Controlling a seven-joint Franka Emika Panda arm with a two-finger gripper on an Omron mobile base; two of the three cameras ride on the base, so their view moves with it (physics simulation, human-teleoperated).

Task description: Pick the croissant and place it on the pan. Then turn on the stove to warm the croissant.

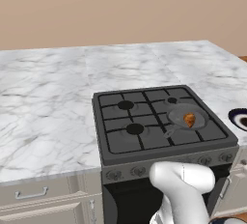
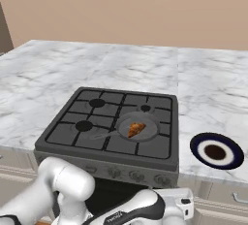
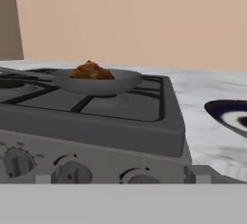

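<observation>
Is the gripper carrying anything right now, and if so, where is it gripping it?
Nothing appears to be held. The croissant lies in the pan on the stove, and the hand view looks at the knobs from low in front.

**White arm, dark joints**

The arm (image 2: 68, 183) is glossy white, built of rounded, tube-like links. Below the stove (image 2: 116, 122) front, a dark band wraps one link (image 2: 140, 209) and carries small white lettering, too small to read. A boxy white part (image 2: 183, 205) there shows small dark marks.
</observation>
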